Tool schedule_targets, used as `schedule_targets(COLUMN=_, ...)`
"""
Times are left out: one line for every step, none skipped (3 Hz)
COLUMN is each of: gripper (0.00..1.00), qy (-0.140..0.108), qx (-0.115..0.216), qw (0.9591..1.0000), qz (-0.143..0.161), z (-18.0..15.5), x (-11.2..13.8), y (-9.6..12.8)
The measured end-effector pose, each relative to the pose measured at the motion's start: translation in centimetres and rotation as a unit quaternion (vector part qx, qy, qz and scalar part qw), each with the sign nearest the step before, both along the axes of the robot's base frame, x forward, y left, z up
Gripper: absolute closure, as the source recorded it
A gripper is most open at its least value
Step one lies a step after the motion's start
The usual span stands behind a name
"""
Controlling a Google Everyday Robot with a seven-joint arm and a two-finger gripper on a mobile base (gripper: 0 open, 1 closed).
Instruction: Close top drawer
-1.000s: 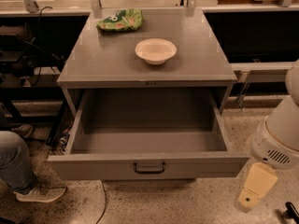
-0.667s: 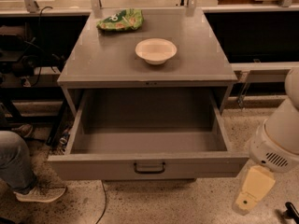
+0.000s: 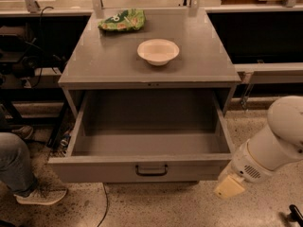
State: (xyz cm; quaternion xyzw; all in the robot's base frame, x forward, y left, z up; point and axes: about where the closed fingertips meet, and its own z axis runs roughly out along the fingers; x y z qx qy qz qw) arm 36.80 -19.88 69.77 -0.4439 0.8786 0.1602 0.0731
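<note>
The top drawer [image 3: 149, 167] of the grey metal cabinet is pulled fully out toward me. Its deep tray is empty, and a small dark pull handle [image 3: 151, 170] sits in the middle of its flat front panel. My white arm [image 3: 272, 148] reaches in from the right, and its cream end piece [image 3: 230, 186] is just off the drawer's front right corner. Only a dark tip of some object on the floor [image 3: 296, 215] shows at the bottom right corner, low and to the right of the drawer front, apart from it.
A white bowl [image 3: 158, 51] and a green snack bag [image 3: 122, 21] lie on the cabinet top [image 3: 94, 65]. A person's jeans leg and shoe [image 3: 33, 193] are on the floor at the left. Dark shelving and cables stand behind on both sides.
My arm has moved left, bringing its cream end piece close to the drawer's front right corner. The drawer has not moved.
</note>
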Motion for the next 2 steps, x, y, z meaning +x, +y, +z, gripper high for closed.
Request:
schedule_targets(gripper=0.78, qy=-0.037, qx=0.020, qw=0.9985, qz=-0.035, z=-1.6, x=3.1, y=0.9)
schedule_targets(gripper=1.00, qy=-0.079, qx=0.040, qw=0.9938, qz=-0.068, z=-3.3, x=7.3, y=2.1)
